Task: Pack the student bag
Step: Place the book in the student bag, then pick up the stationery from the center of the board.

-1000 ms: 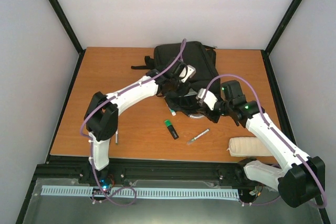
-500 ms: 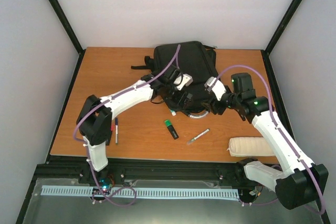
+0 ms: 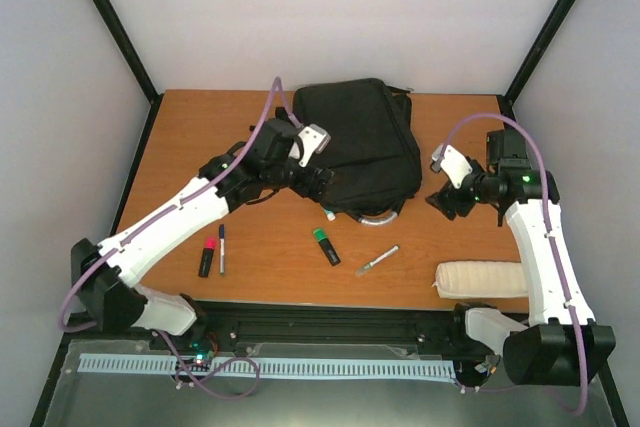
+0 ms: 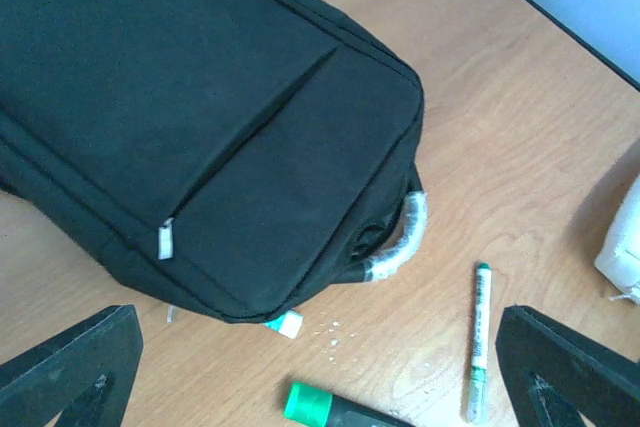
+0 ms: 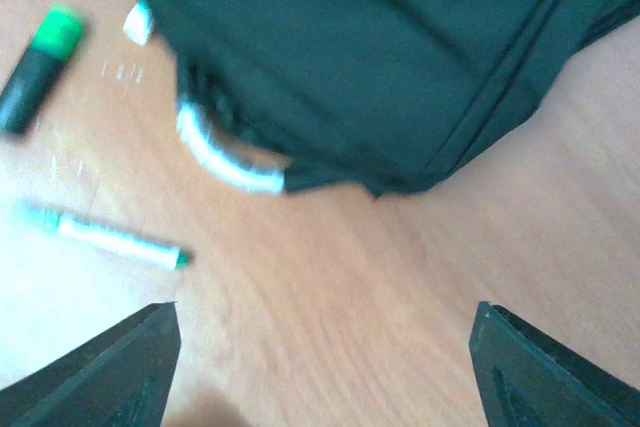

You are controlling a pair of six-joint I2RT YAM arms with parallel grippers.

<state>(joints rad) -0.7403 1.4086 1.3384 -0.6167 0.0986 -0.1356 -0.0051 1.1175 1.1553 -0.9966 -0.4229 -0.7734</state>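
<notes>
- While both my grippers hang apart from the student bag [image 3: 365, 142], nothing looks packed. It lies flat at the far middle of the table [image 3: 190, 137], with its pale loop handle [image 3: 375, 217] pointing near.
- My left gripper [image 3: 312, 180] is spread wide and empty at the bag's left side. My right gripper [image 3: 445, 202] is spread and empty too, off to the bag's right.
- The bag looks shut (I can find no open mouth in any view), so I judge an item carried over now would only rest on top or slide off.
- The green highlighter [image 3: 325, 245] and the white pen [image 3: 377, 260] lie flat on the wood. Fingers landing slightly off could flick either one toward the near edge.
- The white pouch [image 3: 480, 279] sits close to the near right edge beside my right arm, and a careless elbow sweep could push it over.
- The black straps [image 3: 270, 128] trail from the bag's left side near my left wrist, and they could snag it.
- There is open wood on the far left and between the bag and the right edge. A pink marker [image 3: 207, 256] and a dark pen [image 3: 221, 249] lie side by side at the near left.
</notes>
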